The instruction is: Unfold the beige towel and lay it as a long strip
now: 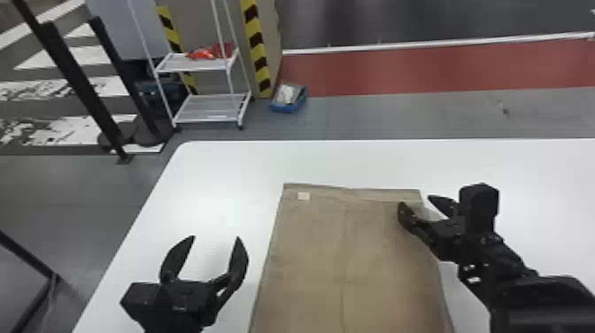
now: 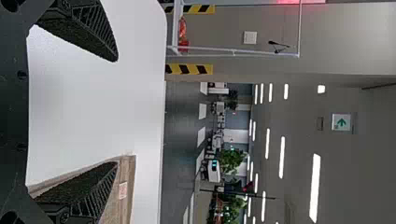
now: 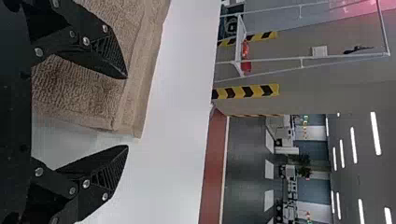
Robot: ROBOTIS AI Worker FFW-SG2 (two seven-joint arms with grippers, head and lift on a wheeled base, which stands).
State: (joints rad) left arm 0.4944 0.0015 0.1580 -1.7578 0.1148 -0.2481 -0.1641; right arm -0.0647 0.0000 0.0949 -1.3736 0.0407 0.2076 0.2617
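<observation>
Bracketing the beige towel (image 1: 314,248) with two wide tools, above the white bench (image 1: 212,177).
Nearer, the left tool (image 1: 216,238) points forward, fingers spread, left of the towel, which lies flat from near to far; the right tool (image 1: 416,200) slants in from the right, spread around the far right edge. The right wrist view adds looped pile; the head view, a pale label (image 1: 303,195) far left and, beyond, a white cart (image 1: 208,108).
</observation>
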